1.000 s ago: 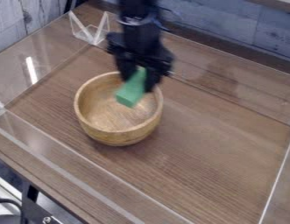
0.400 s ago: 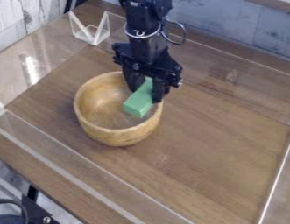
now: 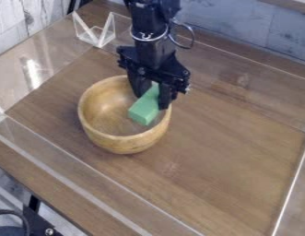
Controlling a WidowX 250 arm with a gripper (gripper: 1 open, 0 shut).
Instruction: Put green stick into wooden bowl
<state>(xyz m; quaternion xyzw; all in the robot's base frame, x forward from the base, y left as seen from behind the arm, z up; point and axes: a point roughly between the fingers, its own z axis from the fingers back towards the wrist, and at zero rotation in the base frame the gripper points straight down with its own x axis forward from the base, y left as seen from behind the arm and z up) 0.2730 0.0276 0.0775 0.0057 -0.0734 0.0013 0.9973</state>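
Note:
The wooden bowl (image 3: 111, 124) sits at the middle left of the wooden table, round and light tan. My black gripper (image 3: 155, 88) points straight down over the bowl's right rim and is shut on the upper end of the green stick (image 3: 146, 107). The stick hangs tilted, its lower end inside the bowl's hollow near the right wall. Whether that end touches the bowl I cannot tell.
A clear plastic wall (image 3: 68, 189) rings the table (image 3: 228, 157) along the front and sides. A clear folded stand (image 3: 93, 30) is at the back left, behind the arm.
The gripper carried the green stick to the right and lower, from over the bowl's middle to its right rim. Over the last half second it hardly moved.

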